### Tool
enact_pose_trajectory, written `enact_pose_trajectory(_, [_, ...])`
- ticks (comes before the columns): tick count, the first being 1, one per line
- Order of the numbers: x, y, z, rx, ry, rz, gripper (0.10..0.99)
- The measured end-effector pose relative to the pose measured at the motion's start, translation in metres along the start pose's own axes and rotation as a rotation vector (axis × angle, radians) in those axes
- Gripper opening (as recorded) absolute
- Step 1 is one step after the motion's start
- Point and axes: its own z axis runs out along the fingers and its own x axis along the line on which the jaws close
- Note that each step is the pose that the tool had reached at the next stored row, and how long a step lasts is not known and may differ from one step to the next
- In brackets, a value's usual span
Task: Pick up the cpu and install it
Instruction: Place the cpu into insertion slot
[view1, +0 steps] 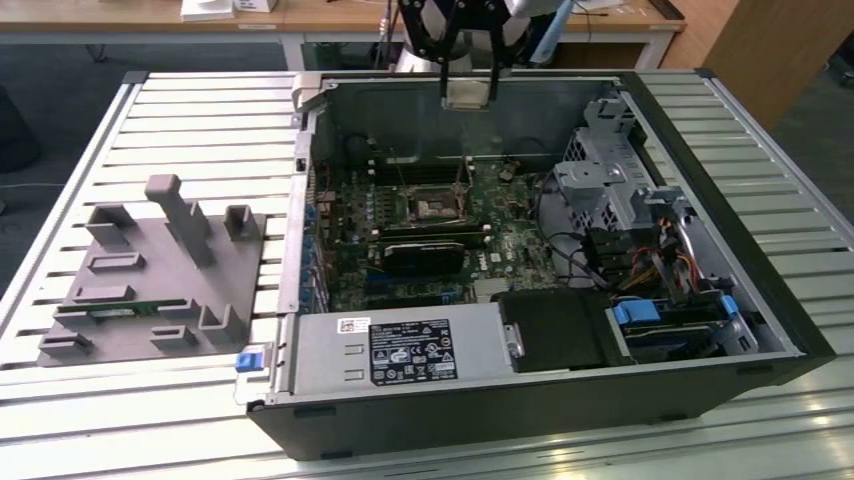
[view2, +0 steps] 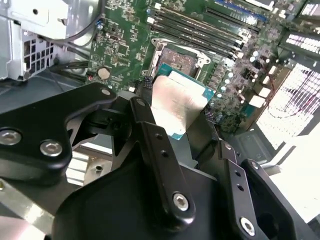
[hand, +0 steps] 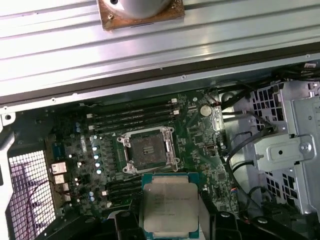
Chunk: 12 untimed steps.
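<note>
My gripper (view1: 467, 92) hangs above the far wall of the open computer case (view1: 534, 400), shut on the cpu (view1: 466, 95), a small flat square chip with a silver top. In both wrist views the cpu (view2: 177, 100) (hand: 170, 207) sits clamped between the black fingers (view2: 150, 130), metal face showing. The open cpu socket (view1: 434, 203) (hand: 146, 148) (view2: 181, 56) lies on the green motherboard (view1: 514, 250) below, empty inside its metal frame. The chip is well above the socket and apart from it.
A grey fixture block (view1: 147, 290) with a green memory stick (view1: 114, 310) stands on the slatted table at the exterior view's left. Inside the case are a black block (view1: 430, 250), the power supply (view1: 400, 350), cables (view1: 587, 260) and a metal drive cage (view1: 614, 180).
</note>
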Motion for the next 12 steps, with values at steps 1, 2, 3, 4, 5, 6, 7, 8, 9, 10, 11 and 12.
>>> enact_pose_trajectory(1, [0.0003, -0.0001, 0.0002, 0.001, -0.0004, 0.013, 0.525])
enact_pose_trajectory(2, [0.0004, -0.0001, 0.0005, 0.001, -0.0008, 0.027, 0.525])
enact_pose_trajectory(3, [0.0005, -0.0002, 0.0008, 0.001, -0.0012, 0.042, 0.525])
enact_pose_trajectory(4, [0.0005, -0.0002, 0.0012, 0.002, -0.0016, 0.057, 0.525])
enact_pose_trajectory(5, [0.0006, -0.0002, 0.0014, 0.002, -0.0020, 0.072, 0.525])
enact_pose_trajectory(6, [0.0006, -0.0002, 0.0017, 0.003, -0.0024, 0.085, 0.525])
enact_pose_trajectory(7, [0.0007, -0.0001, 0.0019, 0.003, -0.0027, 0.096, 0.525])
enact_pose_trajectory(8, [0.0007, 0.0001, 0.0020, 0.004, -0.0029, 0.105, 0.525])
enact_pose_trajectory(9, [0.0007, 0.0001, 0.0023, 0.004, -0.0032, 0.115, 0.525])
enact_pose_trajectory(10, [0.0007, 0.0002, 0.0025, 0.004, -0.0035, 0.124, 0.525])
enact_pose_trajectory(11, [0.0008, 0.0003, 0.0027, 0.005, -0.0038, 0.135, 0.525])
enact_pose_trajectory(12, [0.0008, 0.0004, 0.0029, 0.005, -0.0040, 0.144, 0.525])
